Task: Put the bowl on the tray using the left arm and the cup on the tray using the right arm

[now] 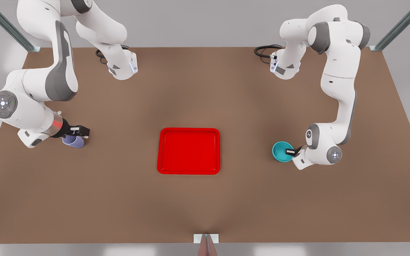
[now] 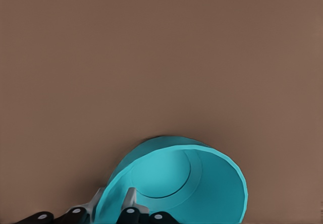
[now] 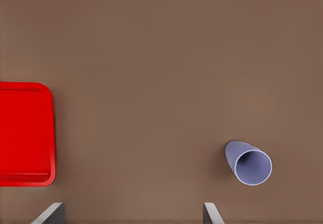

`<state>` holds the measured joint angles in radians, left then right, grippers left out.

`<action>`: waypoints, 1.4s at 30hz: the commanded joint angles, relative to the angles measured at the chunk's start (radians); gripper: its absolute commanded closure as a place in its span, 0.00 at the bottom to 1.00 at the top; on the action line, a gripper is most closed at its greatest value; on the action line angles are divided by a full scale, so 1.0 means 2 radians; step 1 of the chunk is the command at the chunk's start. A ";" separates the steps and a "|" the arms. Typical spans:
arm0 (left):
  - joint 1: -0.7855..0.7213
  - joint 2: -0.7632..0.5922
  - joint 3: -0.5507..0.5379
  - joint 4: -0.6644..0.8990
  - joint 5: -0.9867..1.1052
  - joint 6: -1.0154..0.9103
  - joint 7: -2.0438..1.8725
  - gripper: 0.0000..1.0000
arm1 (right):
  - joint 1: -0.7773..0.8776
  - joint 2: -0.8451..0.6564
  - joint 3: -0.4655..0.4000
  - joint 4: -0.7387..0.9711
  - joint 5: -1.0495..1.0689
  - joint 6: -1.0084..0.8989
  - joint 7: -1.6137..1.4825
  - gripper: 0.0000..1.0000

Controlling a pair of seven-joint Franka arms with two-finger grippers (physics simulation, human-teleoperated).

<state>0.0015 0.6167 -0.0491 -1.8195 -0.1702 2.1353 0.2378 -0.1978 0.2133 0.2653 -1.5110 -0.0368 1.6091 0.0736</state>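
Pinching bowl (image 1: 280,150) rim, left gripper (image 1: 290,153) low; right gripper (image 1: 79,132), fingers (image 3: 51,213) apart, near cup (image 1: 74,142).

Brown tabletop (image 1: 119,199)
The tray (image 1: 189,151) lies at centre; cup (image 1: 74,141) and bowl (image 1: 282,151) sit well apart on opposite sides.

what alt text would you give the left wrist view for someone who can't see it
The left hand pinches the rim of the teal bowl, one finger inside the wall and one outside. Plain brown table lies beyond the bowl.
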 commanded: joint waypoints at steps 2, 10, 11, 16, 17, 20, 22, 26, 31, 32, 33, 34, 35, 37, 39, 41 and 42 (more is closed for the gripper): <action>0.000 0.000 0.000 0.000 -0.001 0.000 0.000 0.79 | -0.001 0.000 0.000 0.000 0.000 0.000 0.000 0.00; -0.002 -0.005 0.000 0.014 -0.035 -0.009 -0.005 0.79 | -0.005 -0.001 0.000 -0.001 0.000 0.000 -0.002 0.00; -0.018 -0.004 -0.001 0.024 -0.044 -0.013 -0.022 0.79 | -0.005 -0.002 0.000 -0.001 0.000 -0.001 -0.002 0.00; -0.102 0.008 -0.015 0.107 -0.070 -0.057 -0.166 0.79 | -0.006 -0.002 -0.001 -0.002 0.000 0.000 -0.003 0.00; -0.125 0.008 -0.015 0.123 -0.072 -0.067 -0.198 0.79 | -0.006 -0.002 -0.001 -0.002 0.000 0.000 -0.003 0.00; -0.174 0.037 -0.034 0.196 -0.097 -0.090 -0.348 0.79 | -0.008 -0.002 -0.002 -0.005 0.000 0.000 -0.003 0.00; -0.198 0.061 -0.049 0.231 -0.098 -0.088 -0.397 0.79 | -0.008 -0.002 -0.002 -0.005 0.000 0.000 -0.003 0.00; -0.245 0.098 -0.050 0.276 -0.106 -0.077 -0.480 0.79 | -0.008 -0.002 -0.003 -0.007 0.000 0.001 -0.003 0.00; -0.256 0.120 -0.049 0.278 -0.113 -0.050 -0.476 0.79 | -0.008 -0.002 -0.003 -0.007 0.000 0.001 -0.003 0.00; -0.256 0.123 -0.049 0.278 -0.112 -0.046 -0.474 0.79 | -0.008 -0.002 -0.003 -0.006 0.000 0.001 -0.003 0.00; -0.256 0.127 -0.049 0.278 -0.109 -0.044 -0.470 0.63 | -0.008 -0.002 -0.003 -0.007 0.000 0.001 -0.003 0.00; -0.256 0.132 -0.048 0.278 -0.109 -0.038 -0.463 0.48 | -0.008 -0.002 -0.003 -0.007 0.000 0.000 -0.003 0.00; -0.256 0.138 -0.048 0.278 -0.108 -0.027 -0.456 0.45 | -0.008 -0.002 -0.003 -0.007 0.000 0.001 -0.003 0.00; -0.256 0.140 -0.047 0.279 -0.108 -0.025 -0.454 0.34 | -0.008 -0.002 -0.003 -0.006 0.000 0.000 -0.003 0.00; -0.256 0.140 -0.045 0.278 -0.104 -0.022 -0.453 0.10 | -0.008 -0.002 -0.002 -0.006 0.000 0.001 -0.003 0.00; -0.255 0.140 -0.042 0.279 -0.100 -0.023 -0.447 0.07 | -0.008 -0.002 -0.003 -0.006 0.000 0.000 -0.003 0.00; -0.249 0.134 -0.041 0.282 -0.081 -0.039 -0.447 0.05 | -0.008 -0.002 -0.003 -0.006 0.000 0.000 -0.003 0.00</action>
<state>-0.4954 0.8824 -0.1307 -1.2538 -0.3555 2.0345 -0.6565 -0.2145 0.2102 0.2594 -1.5236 -0.0368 1.6104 0.0646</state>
